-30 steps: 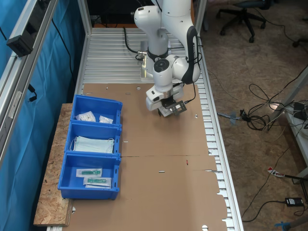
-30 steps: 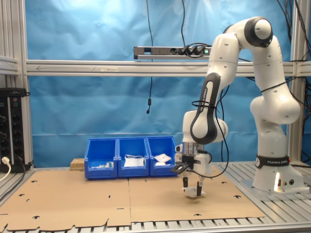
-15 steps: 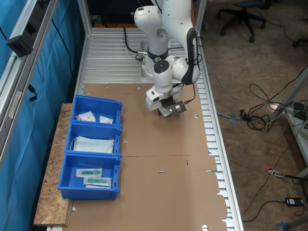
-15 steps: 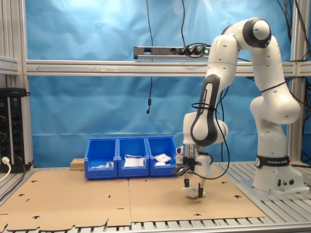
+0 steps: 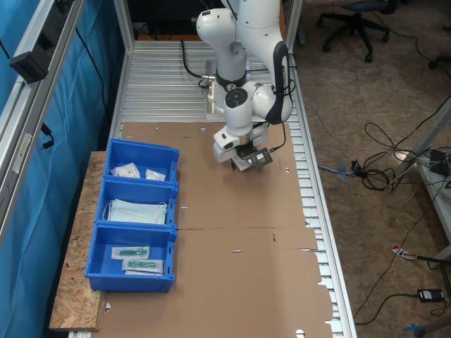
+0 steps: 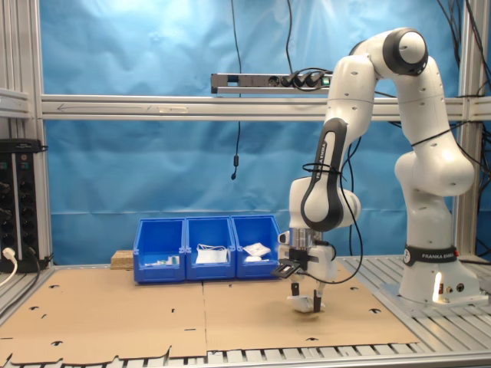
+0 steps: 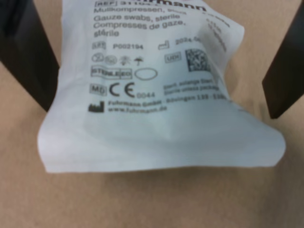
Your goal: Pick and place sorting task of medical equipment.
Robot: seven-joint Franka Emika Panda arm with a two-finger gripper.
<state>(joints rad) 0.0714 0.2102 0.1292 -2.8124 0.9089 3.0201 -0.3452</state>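
Note:
The medical equipment, a whitish crinkled packet point(image 7: 142, 137) with black print, lies on the brown cardboard; in the second exterior view the packet point(image 6: 304, 307) shows as a small white patch under the hand. My gripper point(image 7: 161, 109) is open, one dark finger point(image 7: 28, 57) on each side of the packet, the near one touching its edge. The gripper point(image 6: 305, 297) stands low over the cardboard, fingers pointing down. In the first exterior view the gripper point(image 5: 246, 160) is near the arm's base and hides the packet.
Three blue bins point(image 5: 113, 211) stand in a row along the first exterior view's left: small packets point(image 5: 134, 170), light-blue masks point(image 5: 137, 210), clear sleeves with green items point(image 5: 134, 257). In the second exterior view the bins point(image 6: 207, 261) stand behind the gripper. Open cardboard point(image 5: 239, 232) lies between.
The gripper has sunk a little closer to the cardboard around the packet over the last second. The packet has not moved.

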